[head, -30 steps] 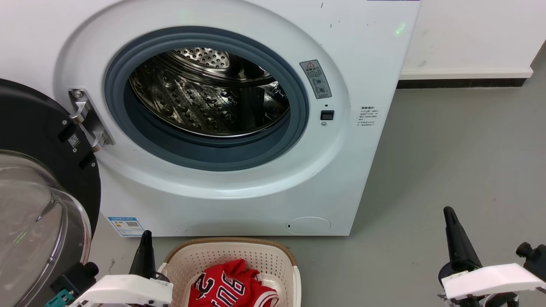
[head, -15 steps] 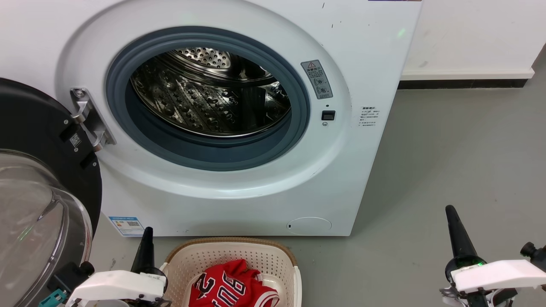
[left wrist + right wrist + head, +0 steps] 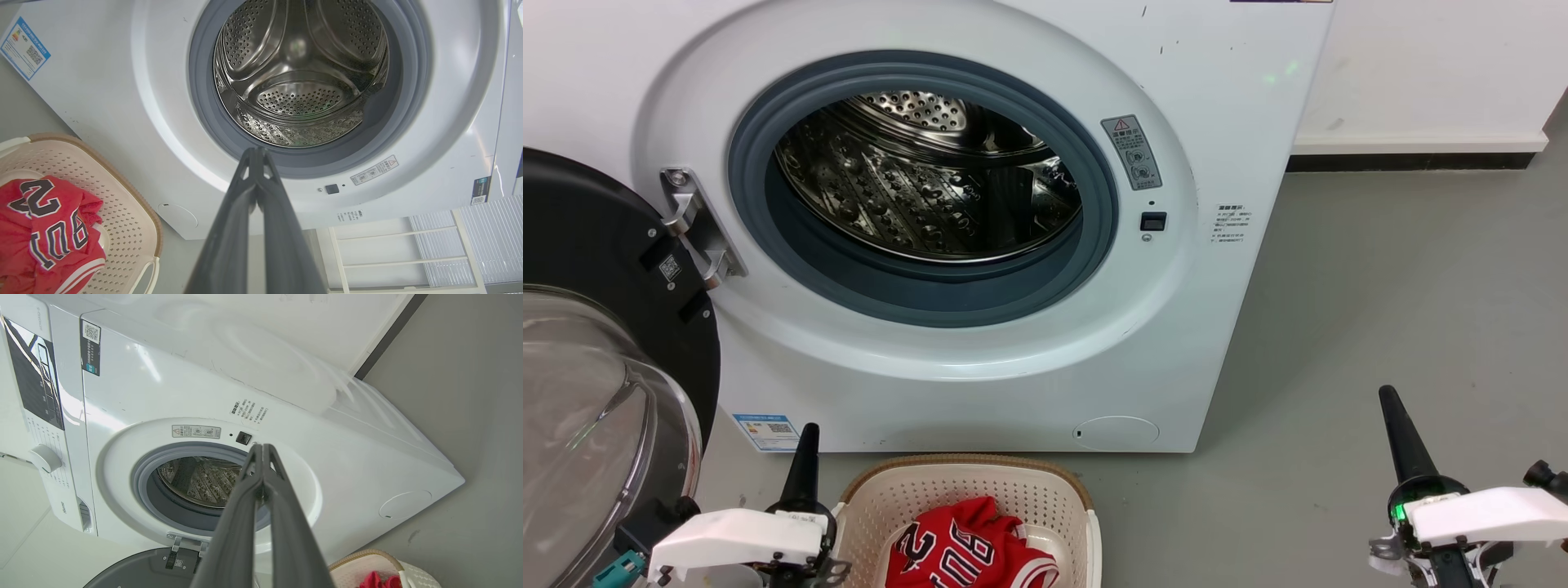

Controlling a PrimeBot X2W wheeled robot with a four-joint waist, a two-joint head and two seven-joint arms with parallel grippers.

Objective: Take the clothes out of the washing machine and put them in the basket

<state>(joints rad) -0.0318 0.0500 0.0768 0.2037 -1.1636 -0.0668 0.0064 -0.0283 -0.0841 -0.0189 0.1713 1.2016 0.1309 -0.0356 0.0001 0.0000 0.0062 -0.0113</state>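
My left gripper (image 3: pixel 809 434) and right gripper (image 3: pixel 1387 402) are both pinched closed on nothing. The red jersey (image 3: pixel 968 551) lies in the basket (image 3: pixel 964 463), just right of my left gripper, the nearer one. Ahead, the washing machine (image 3: pixel 1241 122) gapes, and its drum (image 3: pixel 923 188) looks bare to me.

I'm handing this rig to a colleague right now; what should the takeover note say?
Left gripper: shut, empty, raised well above the basket's left rim.
Right gripper: shut, empty, raised well above the floor, to the right in front of the washing machine.
Door open, swung left; no garment shows in the steel drum.
Red jersey lies in the basket, in front of the machine.
Done: jersey unloaded. Left: likely nothing; perhaps check the drum's front lip behind the gasket.
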